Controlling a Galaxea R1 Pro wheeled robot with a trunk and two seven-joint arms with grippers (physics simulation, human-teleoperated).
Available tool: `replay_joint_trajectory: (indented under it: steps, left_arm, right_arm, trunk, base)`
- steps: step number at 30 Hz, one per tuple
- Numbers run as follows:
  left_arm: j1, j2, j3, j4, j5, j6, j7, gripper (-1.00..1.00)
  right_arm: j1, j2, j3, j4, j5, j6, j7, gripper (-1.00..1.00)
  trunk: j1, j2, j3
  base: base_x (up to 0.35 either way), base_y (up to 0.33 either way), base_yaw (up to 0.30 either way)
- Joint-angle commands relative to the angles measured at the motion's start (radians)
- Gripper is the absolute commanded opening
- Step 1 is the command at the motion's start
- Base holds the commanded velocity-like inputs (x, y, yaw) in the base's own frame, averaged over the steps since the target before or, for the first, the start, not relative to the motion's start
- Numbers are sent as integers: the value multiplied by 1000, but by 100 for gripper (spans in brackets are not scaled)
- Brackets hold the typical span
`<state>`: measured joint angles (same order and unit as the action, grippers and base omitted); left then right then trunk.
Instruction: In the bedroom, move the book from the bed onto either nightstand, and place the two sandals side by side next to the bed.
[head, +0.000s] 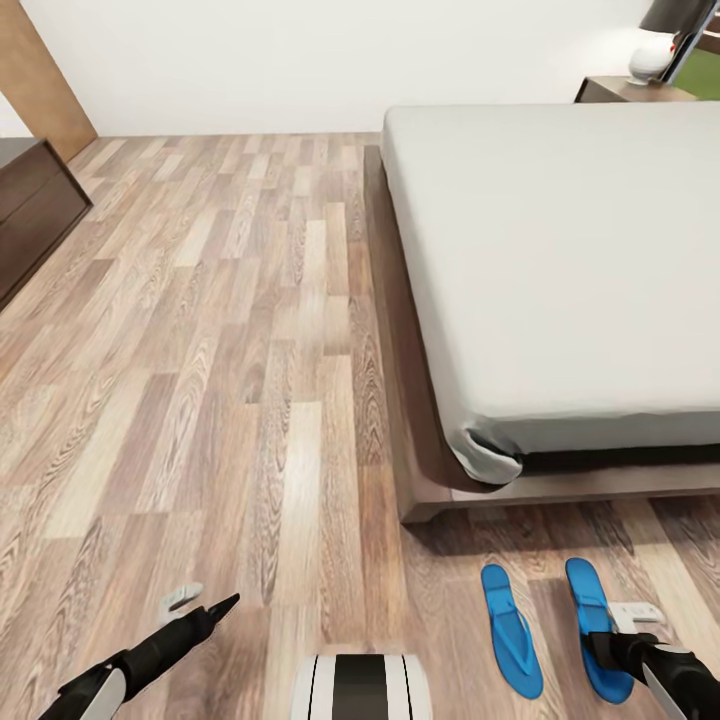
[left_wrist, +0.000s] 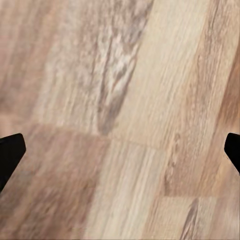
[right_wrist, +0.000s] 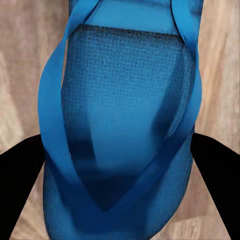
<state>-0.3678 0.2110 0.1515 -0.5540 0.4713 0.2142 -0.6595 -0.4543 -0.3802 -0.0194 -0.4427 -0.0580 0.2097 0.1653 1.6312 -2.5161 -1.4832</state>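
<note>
Two bright-blue sandals are side by side past the bed's (head: 560, 250) near corner: a left sandal (head: 511, 630) on the floor and a right sandal (head: 588, 605) in my grip. My right gripper (head: 616, 630) holds the right sandal, its dark fingers (right_wrist: 22, 185) straddling the blue sole (right_wrist: 125, 105) and its straps. At the lower left my left gripper (head: 205, 600) is open above bare floor planks (left_wrist: 120, 120). The off-white mattress is bare where I see it, and the book is out of view. A nightstand (head: 620, 92) stands beyond the bed's far side.
A white lamp (head: 655, 52) sits on the nightstand. A long dark dresser (head: 30, 205) stands against the left wall. Wood-plank floor (head: 220, 330) stretches between dresser and bed. The bed's brown platform frame (head: 410, 440) juts out past the mattress.
</note>
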Motion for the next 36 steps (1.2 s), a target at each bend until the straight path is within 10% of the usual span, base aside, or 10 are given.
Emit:
replay_joint_trajectory:
  steps: [1,36]
  left_arm:
    - [0,0,1,1,9,10,-3,100]
    - [0,0,2,2,10,4,-5,100]
  right_arm:
    - [0,0,-2,-2,-6,7,3,-100]
    - [0,0,-2,-2,-5,7,3,-100]
  trunk:
    - [0,0,-1]
    - [1,-1,-8]
  base:
    - [237,120,0]
    - [12,53,0]
